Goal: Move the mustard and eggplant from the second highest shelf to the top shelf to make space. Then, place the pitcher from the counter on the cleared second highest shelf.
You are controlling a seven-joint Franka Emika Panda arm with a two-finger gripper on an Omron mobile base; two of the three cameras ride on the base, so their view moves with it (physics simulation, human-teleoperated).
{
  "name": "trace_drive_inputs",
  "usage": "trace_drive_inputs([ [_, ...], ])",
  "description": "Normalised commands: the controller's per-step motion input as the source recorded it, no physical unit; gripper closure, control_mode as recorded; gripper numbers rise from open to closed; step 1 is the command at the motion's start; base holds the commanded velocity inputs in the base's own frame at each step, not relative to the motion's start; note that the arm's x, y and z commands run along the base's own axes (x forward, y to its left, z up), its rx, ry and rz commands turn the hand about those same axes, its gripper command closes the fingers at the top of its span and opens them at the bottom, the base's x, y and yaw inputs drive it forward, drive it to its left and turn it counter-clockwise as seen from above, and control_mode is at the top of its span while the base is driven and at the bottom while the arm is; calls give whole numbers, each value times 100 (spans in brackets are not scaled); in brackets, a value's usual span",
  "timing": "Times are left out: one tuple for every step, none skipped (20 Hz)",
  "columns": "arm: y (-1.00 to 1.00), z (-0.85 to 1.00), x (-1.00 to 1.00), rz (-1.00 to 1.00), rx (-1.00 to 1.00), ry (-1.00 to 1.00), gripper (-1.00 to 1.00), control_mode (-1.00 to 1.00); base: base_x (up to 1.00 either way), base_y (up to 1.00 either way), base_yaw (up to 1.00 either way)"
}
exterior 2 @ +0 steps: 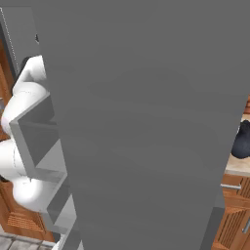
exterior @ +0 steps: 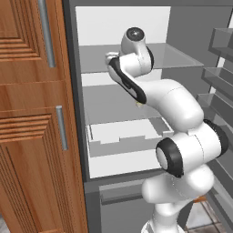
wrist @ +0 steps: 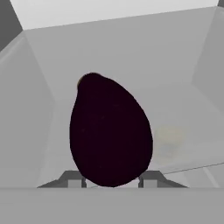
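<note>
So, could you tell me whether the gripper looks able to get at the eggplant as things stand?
Probably yes. In the hand view the eggplant sits right between the gripper's two fingertips, one on each side of its lower end, with nothing in between. Whether the pads already touch it cannot be told.

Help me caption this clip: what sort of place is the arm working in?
Most likely a home kitchen, rendered: an open fridge with glass shelves, wooden cabinets beside it, and a counter with a dark pitcher. An eggplant sits at the tool.
</note>
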Motion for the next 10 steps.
trace_drive_inputs([
  [0,-33,64,0,-3,6,100,-100,0,0,0],
  [0,-32,64,0,-2,5,100,-100,0,0,0],
  [0,-31,66,0,-2,5,100,-100,0,0,0],
  [0,-31,66,0,-1,5,100,-100,0,0,0],
  [0,-25,67,0,-1,5,100,-100,0,0,0],
  [0,-19,69,0,0,3,100,-100,0,0,0],
  [0,-16,69,0,0,2,100,-100,0,0,0],
  [0,-13,68,0,0,1,100,-100,0,0,0],
  [0,-10,68,0,0,1,100,-100,0,0,0],
  [0,-6,68,0,0,1,100,-100,0,0,0],
])
